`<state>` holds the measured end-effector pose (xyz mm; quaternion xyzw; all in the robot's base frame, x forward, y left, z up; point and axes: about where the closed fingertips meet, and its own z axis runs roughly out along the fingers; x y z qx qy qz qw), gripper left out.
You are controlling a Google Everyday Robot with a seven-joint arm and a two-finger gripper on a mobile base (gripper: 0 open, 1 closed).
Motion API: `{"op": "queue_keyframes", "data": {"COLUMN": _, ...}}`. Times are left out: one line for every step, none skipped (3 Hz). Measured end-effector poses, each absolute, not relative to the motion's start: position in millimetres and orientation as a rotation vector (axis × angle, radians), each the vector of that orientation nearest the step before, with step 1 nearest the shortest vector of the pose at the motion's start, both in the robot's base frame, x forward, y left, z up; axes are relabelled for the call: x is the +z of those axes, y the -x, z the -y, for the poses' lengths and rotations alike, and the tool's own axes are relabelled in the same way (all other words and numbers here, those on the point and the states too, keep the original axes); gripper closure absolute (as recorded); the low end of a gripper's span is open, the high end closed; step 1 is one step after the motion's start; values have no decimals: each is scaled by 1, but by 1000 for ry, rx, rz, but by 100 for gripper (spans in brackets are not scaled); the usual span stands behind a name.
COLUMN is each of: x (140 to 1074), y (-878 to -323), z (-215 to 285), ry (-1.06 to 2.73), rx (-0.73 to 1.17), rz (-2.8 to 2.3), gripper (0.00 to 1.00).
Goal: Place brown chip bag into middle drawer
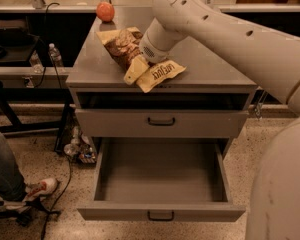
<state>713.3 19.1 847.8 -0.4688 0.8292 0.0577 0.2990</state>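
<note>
The brown chip bag [121,43] lies on top of the grey cabinet [210,64], toward its front left. Its cream-yellow end with dark lettering [162,74] points to the front edge. My gripper [140,64] is down on the bag's middle, at the end of the large cream arm that reaches in from the right. The arm's wrist hides part of the bag. The middle drawer [160,211] is pulled out wide below; it has a low front panel and a small black handle, and nothing lies inside it.
An orange round fruit [105,11] sits at the cabinet's back left. A closed drawer with a taller front [200,124] is above the open one. A person's leg and shoe [37,188], cables and a water bottle [54,55] are at the left.
</note>
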Motion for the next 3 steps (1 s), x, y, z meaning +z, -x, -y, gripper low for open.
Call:
{"op": "queue_keyframes", "data": {"x": 859, "y": -717, "z": -7, "ry": 1197, "rx": 132, "rz": -2203, "gripper": 42}}
{"op": "queue_keyframes", "data": {"x": 881, "y": -704, "z": 16, "ry": 1128, "rx": 142, "rz": -2205, "gripper": 65}}
{"op": "queue_keyframes", "data": {"x": 898, "y": -676, "z": 40, "ry": 1075, "rx": 170, "rz": -2224, "gripper": 87}}
